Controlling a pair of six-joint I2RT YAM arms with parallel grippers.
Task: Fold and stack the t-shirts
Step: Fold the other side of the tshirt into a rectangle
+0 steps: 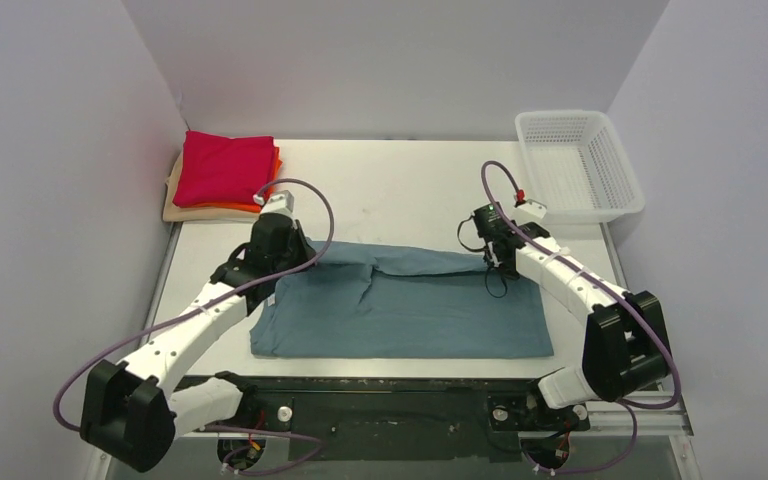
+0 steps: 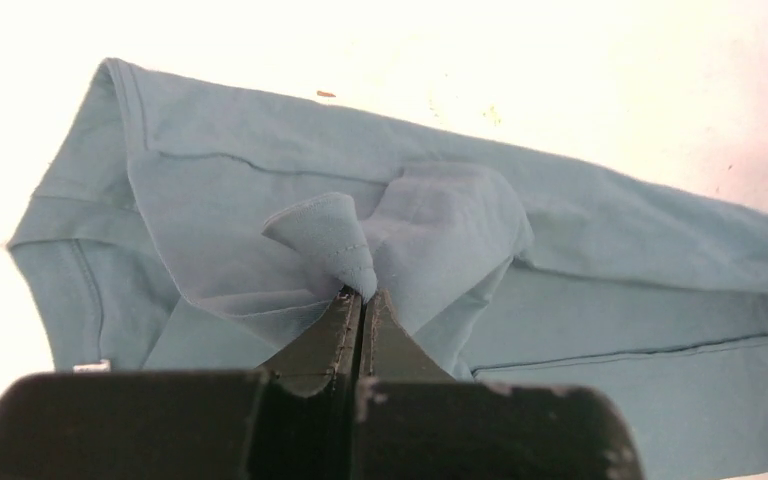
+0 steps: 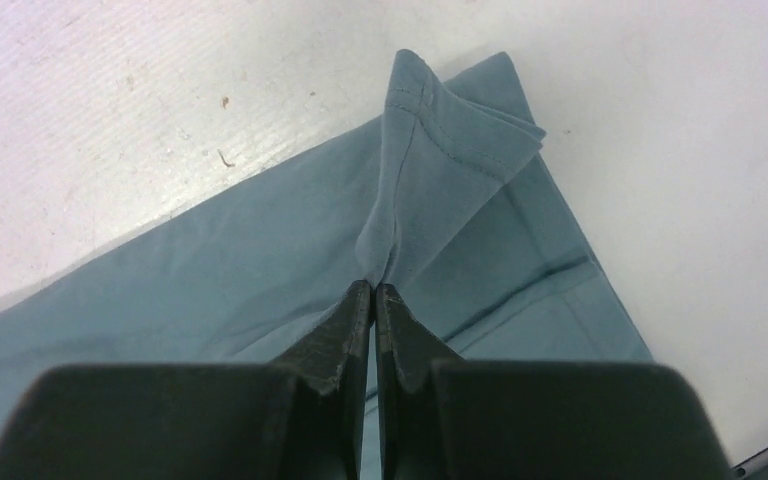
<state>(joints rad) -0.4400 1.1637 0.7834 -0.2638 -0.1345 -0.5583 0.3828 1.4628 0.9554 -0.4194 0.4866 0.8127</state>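
Between the two grippers lies the teal shirt (image 1: 400,315), spread on the table (image 1: 390,185) as a long dusty-blue rectangle. Its near edge runs straight, and its far edge is rumpled where a band of cloth is turned over onto the body.

At that far edge the left gripper (image 2: 363,293) is clamped tight on a bunch of the teal cloth. A small hemmed flap with a line of stitching stands up just past its fingertips. Around the flap the fabric is drawn into a puckered fan of soft creases. Past the pinch, the left wrist view shows the shirt lying flat, with a stitched hem along one end and a seam running down its length.

The right gripper (image 3: 373,287) is likewise closed, its jaws nipping a ridge of the same shirt at the other end of the far edge. From the tips the cloth rises to a peaked corner with a double-stitched hem, folded over on itself. On both sides of the ridge the fabric slopes down to the table.

Well beyond the left gripper and to its left sits a stack of folded shirts: a red shirt (image 1: 225,168) on top, an orange shirt (image 1: 272,192) showing only its edge beneath, and a beige shirt (image 1: 174,200) at the bottom. Beyond the right gripper, to its right, stands a white basket (image 1: 580,165).
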